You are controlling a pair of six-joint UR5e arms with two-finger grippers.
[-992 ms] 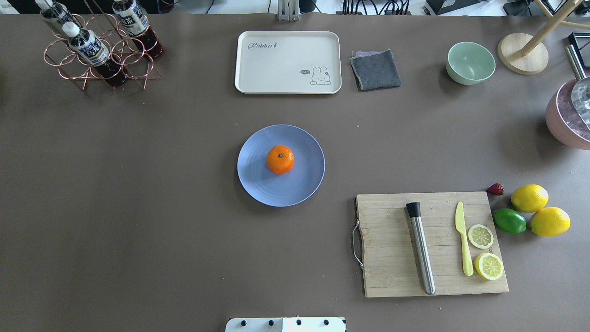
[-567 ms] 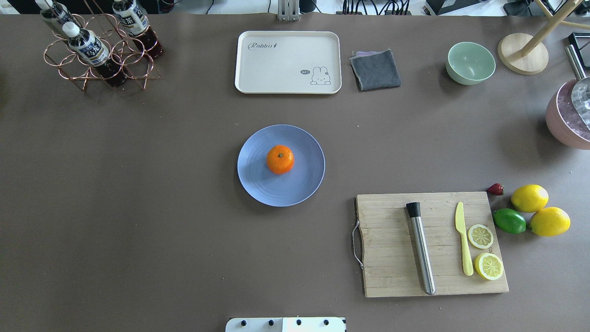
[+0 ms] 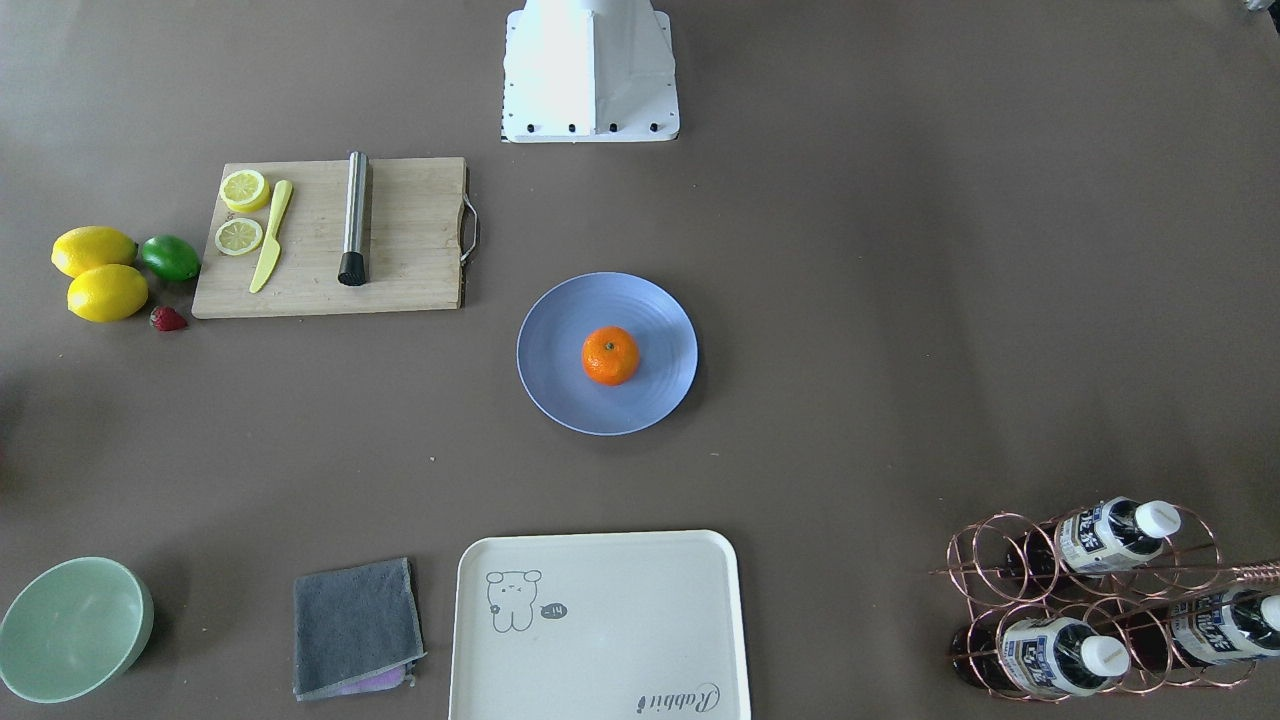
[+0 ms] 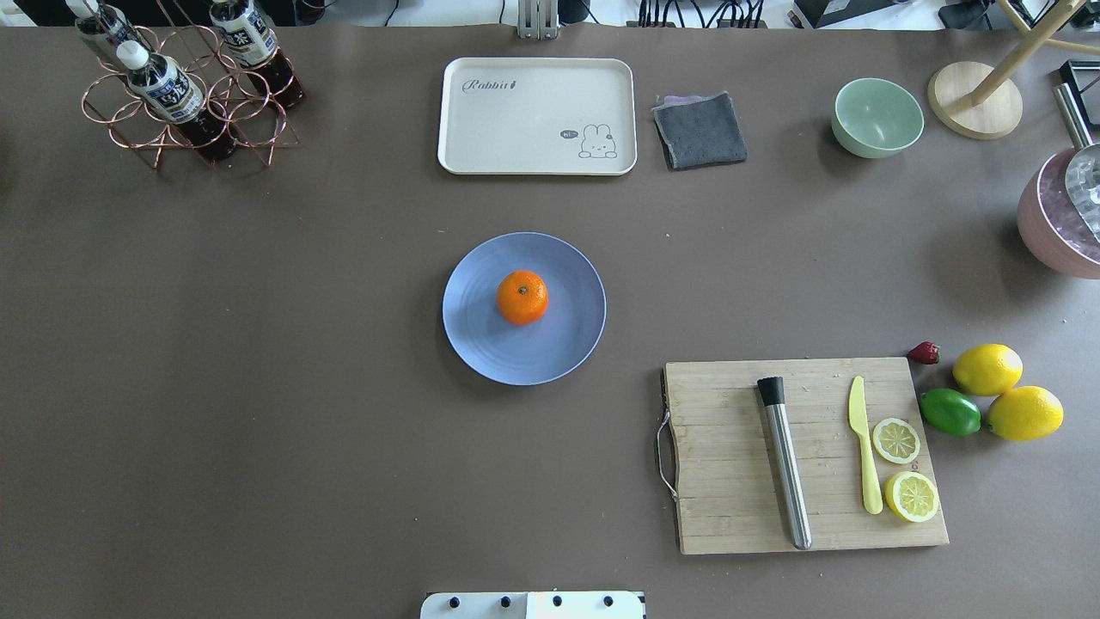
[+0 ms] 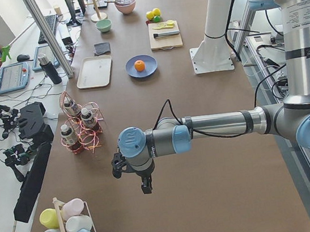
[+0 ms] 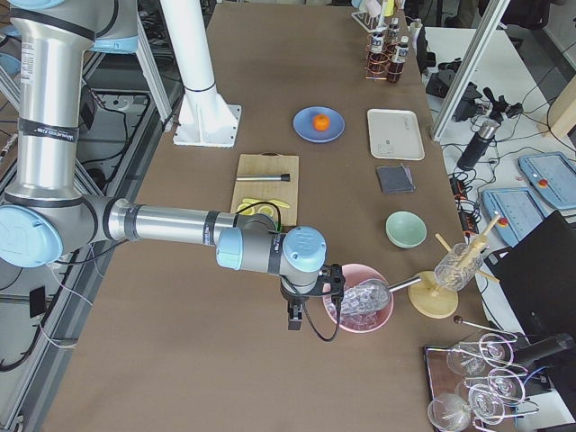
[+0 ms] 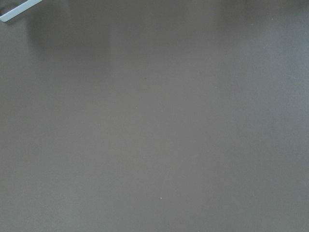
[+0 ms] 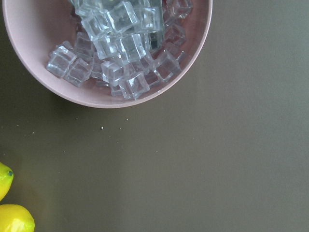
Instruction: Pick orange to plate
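Observation:
The orange (image 4: 522, 297) rests near the middle of the periwinkle-blue plate (image 4: 481, 348) at the table's centre; the front-facing view shows the same orange (image 3: 610, 355) on the plate (image 3: 556, 385). No gripper touches either. My left gripper (image 5: 146, 187) hangs well above the bare table end, far from the plate (image 5: 150, 69). My right gripper (image 6: 292, 319) hovers beside a pink bowl of ice at the opposite end. Both show only in the side views, so I cannot tell whether they are open or shut.
A wooden cutting board (image 4: 730, 507) carries a steel muddler, a yellow knife and lemon slices. Two lemons (image 4: 987, 369), a lime (image 4: 950, 412) and a strawberry lie to its right. Cream tray (image 4: 533, 103), grey cloth (image 4: 699, 130), green bowl (image 4: 876, 116), bottle rack (image 4: 185, 94) line the far edge; ice bowl (image 8: 29, 58).

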